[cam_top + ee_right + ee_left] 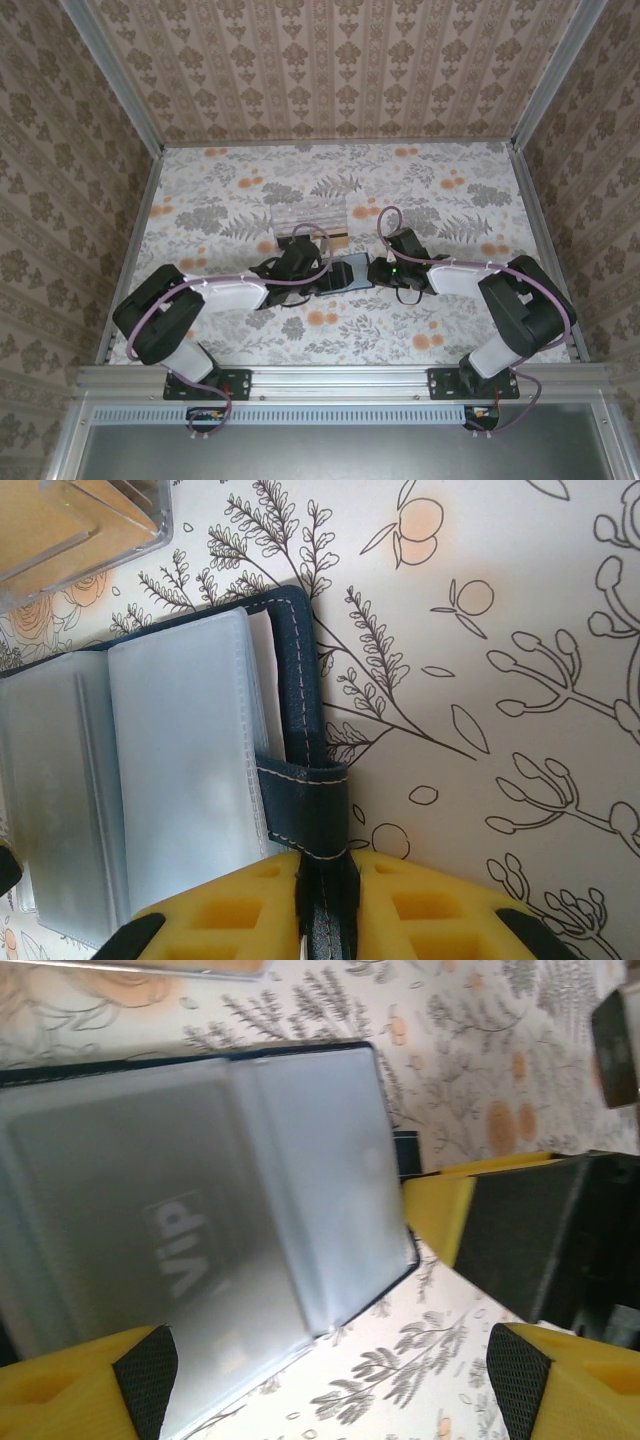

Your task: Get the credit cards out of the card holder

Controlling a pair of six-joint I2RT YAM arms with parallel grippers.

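Navy card holder (pixel 300 680) lay open, edge pinched by right gripper (pixel 325 910); beneath wide-open, empty left gripper (pixel 327 1375), credit cards (pixel 180 1240) sat sleeved.

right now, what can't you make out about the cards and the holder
- Top view: the card holder is mostly covered by the left gripper and right gripper, and too small to count cards.
- Left wrist view: the card sits behind frosted plastic and is blurred; beyond "VIP", its colour and print are unclear.
- Right wrist view: part of the cover's edge is hidden between the right gripper's fingers; the clear box is cut off by the frame corner.
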